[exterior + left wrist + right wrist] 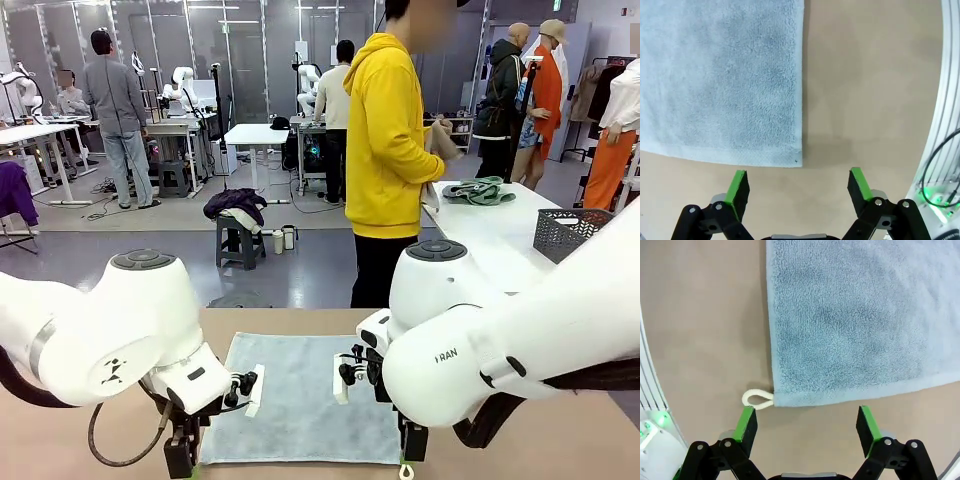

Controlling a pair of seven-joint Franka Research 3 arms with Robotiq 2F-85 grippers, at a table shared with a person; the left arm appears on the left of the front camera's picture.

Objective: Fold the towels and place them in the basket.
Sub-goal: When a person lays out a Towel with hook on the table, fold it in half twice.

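Towel (pixel 300 395), light grey-blue, one: flat and unfolded on the table (pixel 875 75), its two near corners just ahead of your grippers' fingertips.

Left gripper (pixel 799 175): jaws spread wide, nothing in them. The corner sits about midway between its fingers.

Right gripper (pixel 810 412): jaws spread wide, nothing in them. The corner and its white loop (pixel 757 399) lie close to one finger, off centre.

Risk: if you close there, you may catch the loop alone or only a thin strip of hem, and the corner slips out on the lift. Uneven bites would skew the fold.

Risk: if you descend too far, the fingers press into the table.

Arms: both bent low over the near edge, wrists pointing down.

Basket (pixel 570 232): well beyond the right gripper, on a separate white table.
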